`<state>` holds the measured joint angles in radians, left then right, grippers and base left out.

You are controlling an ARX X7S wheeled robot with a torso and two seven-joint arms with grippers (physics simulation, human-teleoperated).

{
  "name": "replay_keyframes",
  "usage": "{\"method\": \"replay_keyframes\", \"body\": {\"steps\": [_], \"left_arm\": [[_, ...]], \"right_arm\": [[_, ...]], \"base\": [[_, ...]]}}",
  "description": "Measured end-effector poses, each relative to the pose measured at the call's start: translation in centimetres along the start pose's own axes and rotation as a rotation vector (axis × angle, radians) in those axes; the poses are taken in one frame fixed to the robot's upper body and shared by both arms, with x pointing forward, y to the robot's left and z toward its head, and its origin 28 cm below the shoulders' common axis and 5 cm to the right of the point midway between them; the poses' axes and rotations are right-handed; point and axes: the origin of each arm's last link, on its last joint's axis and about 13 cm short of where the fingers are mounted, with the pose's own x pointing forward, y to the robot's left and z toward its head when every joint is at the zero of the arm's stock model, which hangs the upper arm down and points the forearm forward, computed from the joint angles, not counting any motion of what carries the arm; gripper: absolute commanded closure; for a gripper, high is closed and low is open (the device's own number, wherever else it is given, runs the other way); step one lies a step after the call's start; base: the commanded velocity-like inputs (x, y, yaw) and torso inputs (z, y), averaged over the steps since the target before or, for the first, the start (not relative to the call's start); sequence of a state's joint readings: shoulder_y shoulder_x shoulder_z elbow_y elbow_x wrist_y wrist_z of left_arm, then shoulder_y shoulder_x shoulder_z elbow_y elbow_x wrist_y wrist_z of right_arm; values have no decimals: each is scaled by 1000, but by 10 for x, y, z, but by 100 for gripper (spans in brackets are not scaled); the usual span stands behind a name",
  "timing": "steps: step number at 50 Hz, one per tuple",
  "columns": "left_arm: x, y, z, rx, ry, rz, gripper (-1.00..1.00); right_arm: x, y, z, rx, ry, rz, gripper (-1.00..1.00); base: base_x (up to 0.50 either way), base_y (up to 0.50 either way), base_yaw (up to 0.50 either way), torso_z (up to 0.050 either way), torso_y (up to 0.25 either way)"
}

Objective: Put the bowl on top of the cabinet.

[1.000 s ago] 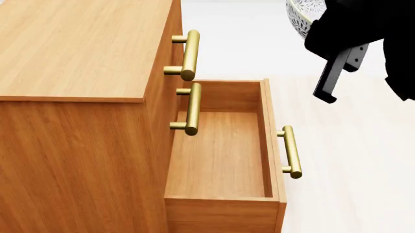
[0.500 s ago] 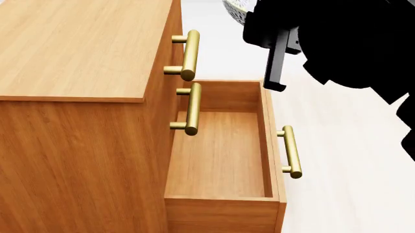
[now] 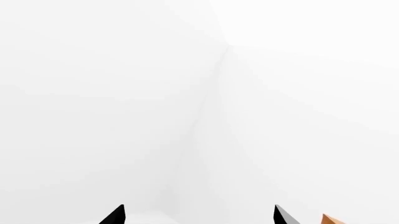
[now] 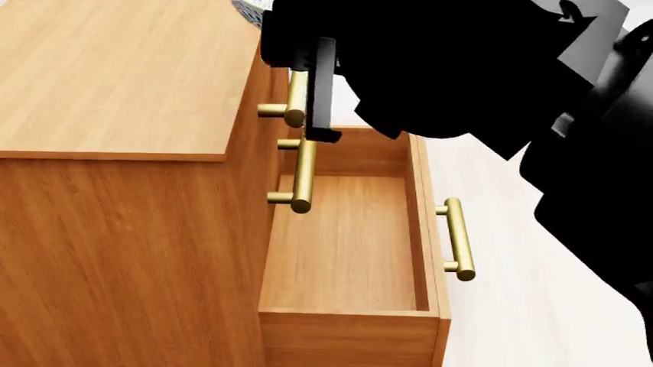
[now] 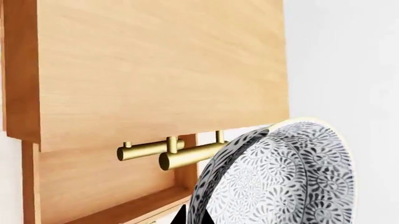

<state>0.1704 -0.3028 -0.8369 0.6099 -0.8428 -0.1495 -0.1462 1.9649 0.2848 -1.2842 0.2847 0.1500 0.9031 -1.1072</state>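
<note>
The bowl (image 5: 281, 179) fills the near part of the right wrist view, tipped on edge so that both its patterned inside and its outer wall show, with a pale rim along the top. A dark tip of the right arm's fingers (image 5: 181, 215) shows against its lower edge, so they appear clenched on the bowl, though the contact itself is mostly out of frame. In the head view only a sliver of the bowl (image 4: 248, 9) peeks out at the upper edge, above the back corner of the cabinet (image 4: 122, 84), beside the black bulk of the right arm (image 4: 449, 69). It is off the flat top, held in the air.

At the bottom of the cabinet, one drawer (image 4: 347, 245) stands pulled out, its brass handle (image 4: 456, 238) at its front. Two more brass handles (image 4: 298, 86) sit on the shut drawers above.

The left wrist view shows two dark tips of the left fingers (image 3: 117, 216) spread apart with nothing between them, white surroundings beyond, and a small orange-brown corner at the edge.
</note>
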Motion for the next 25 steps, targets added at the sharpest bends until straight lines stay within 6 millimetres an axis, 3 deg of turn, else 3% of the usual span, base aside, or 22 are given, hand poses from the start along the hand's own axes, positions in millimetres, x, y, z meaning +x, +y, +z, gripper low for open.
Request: {"method": "replay_keyframes", "body": {"steps": [25], "left_arm": [[0,2,0,-4,-3,9,-100]], "right_arm": [[9,6,41,-75,-149,-24,100]], "base": [[0,0,0,0,0]]}}
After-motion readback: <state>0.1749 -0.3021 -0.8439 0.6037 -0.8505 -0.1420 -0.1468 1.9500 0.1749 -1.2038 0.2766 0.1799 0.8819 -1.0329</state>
